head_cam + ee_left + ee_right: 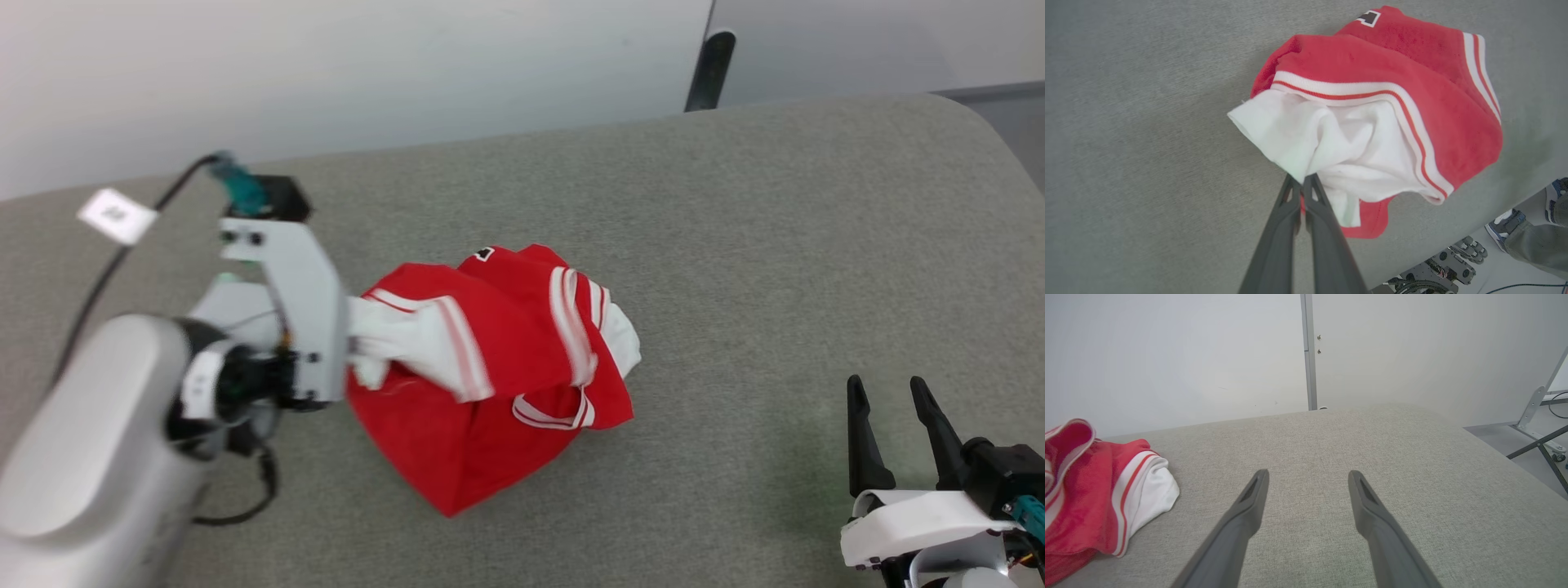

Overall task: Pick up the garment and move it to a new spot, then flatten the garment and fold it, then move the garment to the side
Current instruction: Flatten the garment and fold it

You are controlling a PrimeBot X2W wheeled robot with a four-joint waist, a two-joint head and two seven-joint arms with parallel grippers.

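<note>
I see the left gripper (1302,180) pinched tight on the white sleeve (1310,134) of the red jersey (498,408), which is bunched mid-desk (775,245). The right gripper (886,390) is spread wide and empty, well apart from it.

The place looks like a robotics lab or test room, not a home. The work surface (735,204) is a broad pad covered in plain grey fabric with a rounded corner. It stands against bare white wall panels (1167,355) joined by a metal strip (1308,355). On the grey floor beside it are a metal frame on casters (1535,404), a loose cable (1551,403) and wheeled machinery (1445,265). A person's shoe (1504,222) shows nearby.
</note>
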